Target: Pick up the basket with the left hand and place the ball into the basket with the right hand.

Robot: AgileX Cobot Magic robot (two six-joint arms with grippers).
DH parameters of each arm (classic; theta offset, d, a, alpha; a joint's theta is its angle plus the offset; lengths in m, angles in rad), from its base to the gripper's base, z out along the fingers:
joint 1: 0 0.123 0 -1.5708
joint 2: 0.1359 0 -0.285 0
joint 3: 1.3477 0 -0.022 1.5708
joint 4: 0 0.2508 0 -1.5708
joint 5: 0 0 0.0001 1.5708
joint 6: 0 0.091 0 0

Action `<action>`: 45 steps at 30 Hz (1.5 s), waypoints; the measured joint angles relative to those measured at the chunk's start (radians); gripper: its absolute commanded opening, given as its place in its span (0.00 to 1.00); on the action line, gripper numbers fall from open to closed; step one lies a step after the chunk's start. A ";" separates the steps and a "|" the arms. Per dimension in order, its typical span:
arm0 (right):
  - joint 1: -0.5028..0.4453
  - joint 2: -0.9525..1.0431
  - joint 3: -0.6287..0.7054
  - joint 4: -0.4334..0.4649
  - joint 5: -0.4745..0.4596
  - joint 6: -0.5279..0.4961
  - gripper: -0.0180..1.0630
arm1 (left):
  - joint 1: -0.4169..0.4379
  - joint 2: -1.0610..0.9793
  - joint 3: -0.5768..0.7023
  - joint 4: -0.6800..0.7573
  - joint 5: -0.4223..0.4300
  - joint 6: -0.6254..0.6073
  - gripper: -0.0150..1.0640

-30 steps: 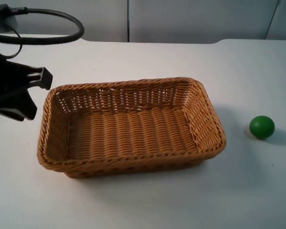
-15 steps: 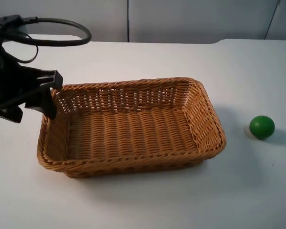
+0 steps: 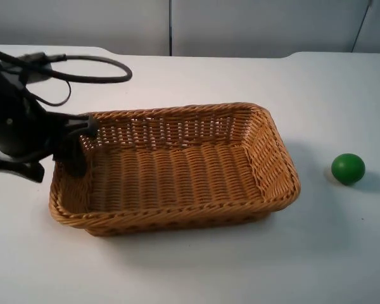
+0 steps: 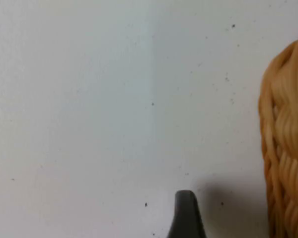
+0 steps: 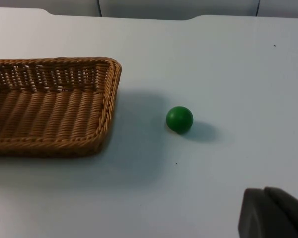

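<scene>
Wicker basket (image 3: pixel 177 168): rectangular, tan weave, open side up, flat on the white table (image 3: pixel 196 266) at centre-left of the top view, long axis across the frame; nothing inside. Ball (image 3: pixel 348 168): green, resting on the table at the right of the top view, well apart from the basket's right short wall; in the right wrist view the ball (image 5: pixel 180 119) lies just beyond the basket corner (image 5: pixel 107 106), its shadow on bare table. Left gripper (image 3: pixel 58 157): at the left of the top view, astride the basket's left short wall, one finger (image 3: pixel 75 149) inside the rim, the other outside over the table; jaws spread wide and not closed on the wicker, so nothing is held. This straddling stance judged to suit a pinch on the rim before lifting. In the left wrist view one fingertip (image 4: pixel 186 213) stands over the table beside the basket's outer wall (image 4: pixel 285 148), not touching it. Right gripper: its finger (image 5: pixel 273 213) is seen in the right wrist view, well back from the ball; jaws shut, holding nothing; arm judged waiting. Task status: basket not yet lifted, ball not yet grasped.
</scene>
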 measured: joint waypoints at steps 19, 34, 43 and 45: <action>0.000 0.000 0.000 0.000 0.000 0.000 0.02 | 0.000 -0.061 -0.014 -0.146 -0.020 -0.001 0.01; 0.000 0.000 0.000 0.000 0.000 0.000 0.02 | 0.057 -0.161 -0.010 -0.277 0.120 -0.003 0.01; 0.000 0.000 0.000 0.000 0.000 0.000 0.02 | 0.057 -0.180 0.136 -0.409 0.029 0.044 0.01; 0.000 0.000 0.000 0.000 0.000 0.000 0.02 | 0.057 -0.180 0.157 -0.438 0.028 0.045 0.01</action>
